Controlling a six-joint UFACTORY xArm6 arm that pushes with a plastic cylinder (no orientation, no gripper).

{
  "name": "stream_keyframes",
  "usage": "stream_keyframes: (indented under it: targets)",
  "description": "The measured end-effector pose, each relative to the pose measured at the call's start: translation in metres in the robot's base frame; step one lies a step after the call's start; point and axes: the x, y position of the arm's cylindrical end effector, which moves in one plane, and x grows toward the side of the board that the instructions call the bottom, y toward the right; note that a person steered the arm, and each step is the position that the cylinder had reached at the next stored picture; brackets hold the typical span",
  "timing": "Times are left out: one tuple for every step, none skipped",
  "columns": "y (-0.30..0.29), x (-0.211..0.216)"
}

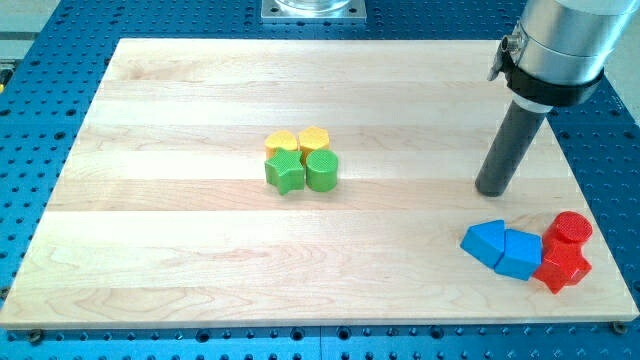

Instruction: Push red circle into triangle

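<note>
red circle [572, 228] touches red star [562, 267]; my tip [491, 189] stands apart, holding nothing.

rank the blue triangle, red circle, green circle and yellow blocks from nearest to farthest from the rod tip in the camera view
Measured from my tip:
1. Blue triangle, just below it, toward the view's bottom.
2. Red circle, lower right, near the board's right edge.
3. Green circle, well to the left, at mid-board.
4. Yellow blocks, farther left and up, behind the green ones.
</note>
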Motion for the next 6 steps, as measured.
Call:
stream_keyframes:
  targets:
    - [0.055,-0.007]
    - [0.131,-0.015]
    - [0.145,-0.007]
    - [0.135,0.059]
    - [0.092,0.072]
    - [0.057,0.061]
